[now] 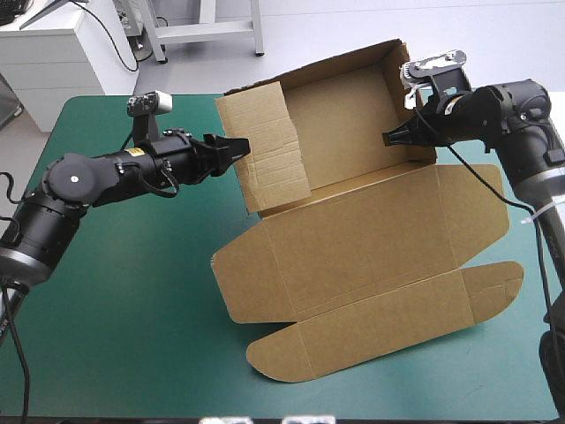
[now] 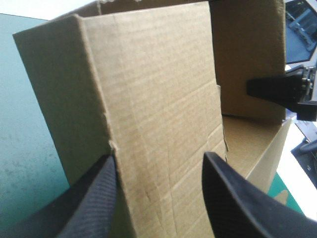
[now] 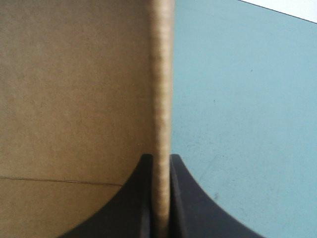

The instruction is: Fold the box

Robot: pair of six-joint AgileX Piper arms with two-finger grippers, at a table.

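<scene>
So the box (image 1: 362, 212) sits middle-to-right of the high view on the teal-green cover (image 1: 124, 318), half built. The tray part stands up toward the upper middle of the frame, while the lid (image 1: 353, 265) and its long tuck flap (image 1: 388, 331) lie flat toward the bottom. The right gripper (image 1: 395, 137) is clamped on the tray's right-hand wall, with the board edge (image 3: 160, 74) pinched between its black fingers (image 3: 188, 208). I reckon that's to brace the wall upright so the tray doesn't flop open. The left gripper (image 1: 237, 146) is released, fingers spread either side of the end panel (image 2: 158, 99) at the tray's left. Whether the tips actually touch the board, I can't tell. My guess is it's lined up to swing that panel inward and tuck it.
</scene>
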